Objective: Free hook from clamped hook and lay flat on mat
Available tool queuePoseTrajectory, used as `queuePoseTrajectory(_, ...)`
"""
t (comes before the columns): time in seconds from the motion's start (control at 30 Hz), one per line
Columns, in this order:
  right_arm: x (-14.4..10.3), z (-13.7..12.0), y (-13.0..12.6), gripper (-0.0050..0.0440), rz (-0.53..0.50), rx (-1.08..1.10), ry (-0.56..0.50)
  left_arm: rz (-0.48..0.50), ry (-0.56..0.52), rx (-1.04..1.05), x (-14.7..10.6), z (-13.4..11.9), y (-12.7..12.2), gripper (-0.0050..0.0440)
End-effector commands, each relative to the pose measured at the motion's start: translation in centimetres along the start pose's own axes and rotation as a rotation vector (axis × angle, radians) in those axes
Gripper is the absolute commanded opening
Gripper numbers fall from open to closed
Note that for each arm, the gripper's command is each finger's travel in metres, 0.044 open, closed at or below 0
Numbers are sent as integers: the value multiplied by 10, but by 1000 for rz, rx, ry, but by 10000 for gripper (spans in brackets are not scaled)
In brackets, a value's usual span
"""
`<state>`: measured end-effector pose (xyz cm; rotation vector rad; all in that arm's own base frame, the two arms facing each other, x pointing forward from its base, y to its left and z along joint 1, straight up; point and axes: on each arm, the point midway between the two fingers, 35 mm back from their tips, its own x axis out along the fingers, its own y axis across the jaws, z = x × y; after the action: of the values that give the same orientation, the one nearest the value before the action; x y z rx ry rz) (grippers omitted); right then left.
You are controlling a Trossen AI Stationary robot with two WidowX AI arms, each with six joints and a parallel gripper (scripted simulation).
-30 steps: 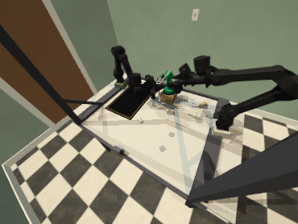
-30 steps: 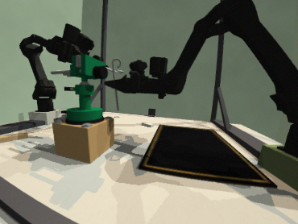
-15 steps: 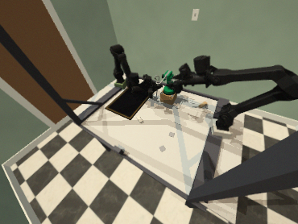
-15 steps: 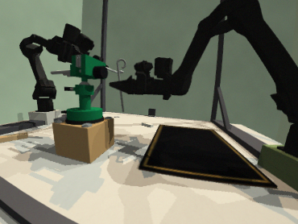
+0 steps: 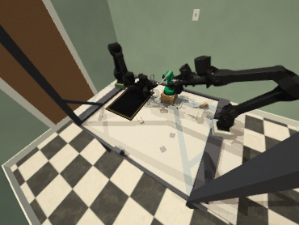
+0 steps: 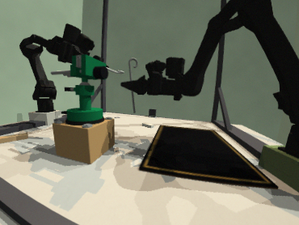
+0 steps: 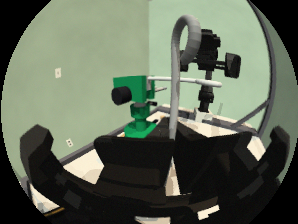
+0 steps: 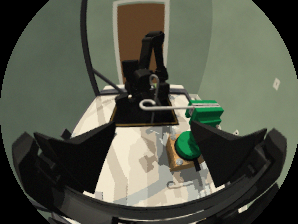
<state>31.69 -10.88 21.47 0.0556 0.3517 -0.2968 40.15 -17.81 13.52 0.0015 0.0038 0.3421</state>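
Observation:
My left gripper [image 6: 131,86] is shut on the free hook [image 6: 132,77], a thin grey cane-shaped rod. It holds the hook upright in the air, above the table between the vise and the mat. The left wrist view shows the hook [image 7: 176,70] rising from between the fingers [image 7: 172,144]. The clamped hook [image 6: 115,71] sticks out level from the green vise [image 6: 86,77] on its tan block [image 6: 82,137]. Its tip looks just apart from the held hook. The black mat [image 6: 202,155] lies flat on the table. My right gripper [image 5: 174,82] is open and empty, close behind the vise.
A green block [image 6: 280,162] sits at the table edge beyond the mat. A small wooden piece [image 5: 203,104] and several small tiles [image 5: 162,149] lie on the table. Dark frame posts [image 6: 221,61] stand at the table's sides.

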Motion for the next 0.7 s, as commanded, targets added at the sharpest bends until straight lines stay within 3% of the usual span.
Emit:
queuePoseTrajectory(0.0,-2,7,0,440,3,-6,-20,0,-14,-22,-13,10,9,0)
queuePoseTrajectory(0.67,-2,7,0,440,3,-6,-20,0,-13,-21,-26,9,18,0)
